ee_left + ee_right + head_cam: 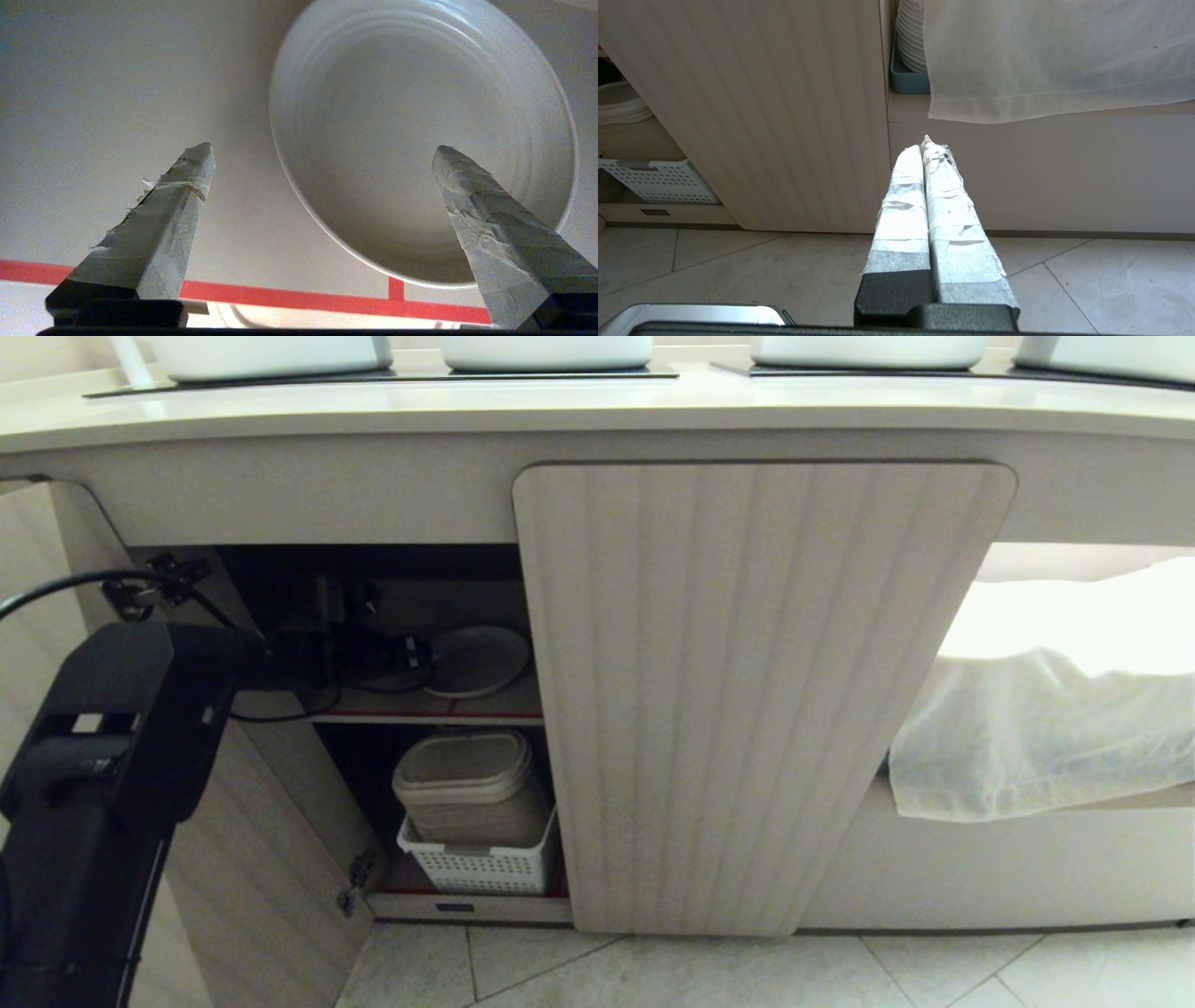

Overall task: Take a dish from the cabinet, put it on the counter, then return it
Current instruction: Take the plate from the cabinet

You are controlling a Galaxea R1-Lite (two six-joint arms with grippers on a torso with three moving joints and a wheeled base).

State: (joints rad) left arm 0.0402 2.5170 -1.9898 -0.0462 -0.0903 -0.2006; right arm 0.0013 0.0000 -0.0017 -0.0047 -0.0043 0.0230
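The dish, an off-white round plate, lies flat on the red-edged upper shelf of the cabinet, whose left door is swung open. My left arm reaches into that opening. My left gripper is open just in front of the dish. In the left wrist view the dish lies beyond the wide-spread fingertips of the left gripper, with nothing held. My right gripper is shut and empty, low over the floor facing the closed fluted door. The counter runs above.
A white slotted basket holding stacked beige containers sits on the lower shelf. A white cloth hangs over the unit to the right, with stacked plates in a blue tray behind it. White tubs stand on the counter.
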